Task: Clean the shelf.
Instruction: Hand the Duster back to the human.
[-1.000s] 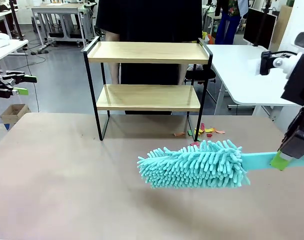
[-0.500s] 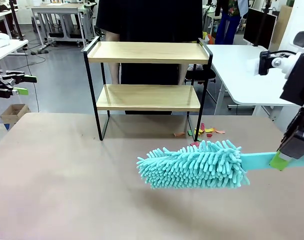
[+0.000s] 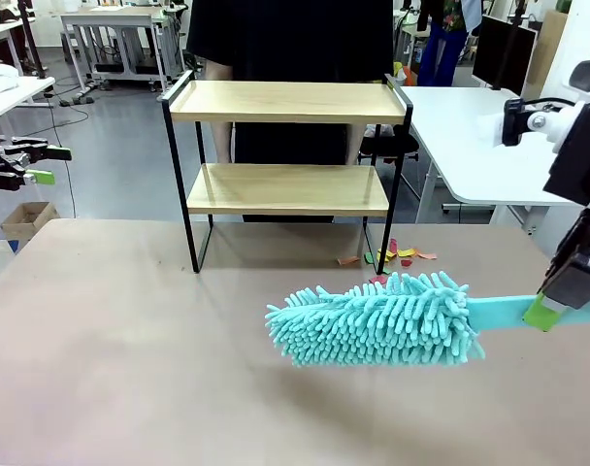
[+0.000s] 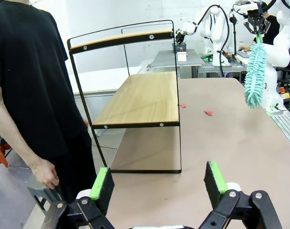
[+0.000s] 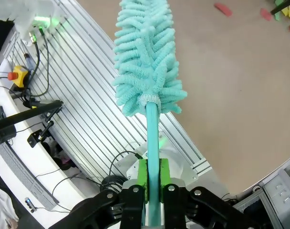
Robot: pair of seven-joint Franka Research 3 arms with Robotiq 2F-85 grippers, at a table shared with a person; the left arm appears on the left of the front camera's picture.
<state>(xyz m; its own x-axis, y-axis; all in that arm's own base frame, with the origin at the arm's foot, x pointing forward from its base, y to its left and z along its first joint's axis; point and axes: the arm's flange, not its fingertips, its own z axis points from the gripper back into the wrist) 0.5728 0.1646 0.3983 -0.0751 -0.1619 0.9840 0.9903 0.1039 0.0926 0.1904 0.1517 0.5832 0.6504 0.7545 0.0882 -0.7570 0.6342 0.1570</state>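
The shelf [image 3: 287,146] is a small two-tier rack with two light wooden boards carried in a thin black metal frame on slim legs. It stands upright at the far edge of the brown desk [image 3: 130,340], its long side facing across it. Both boards are level and bare, the upper one directly above the lower, and the black frame rises as a low rail at each short end of the upper board. In the left wrist view the shelf [image 4: 135,100] is seen from one end.
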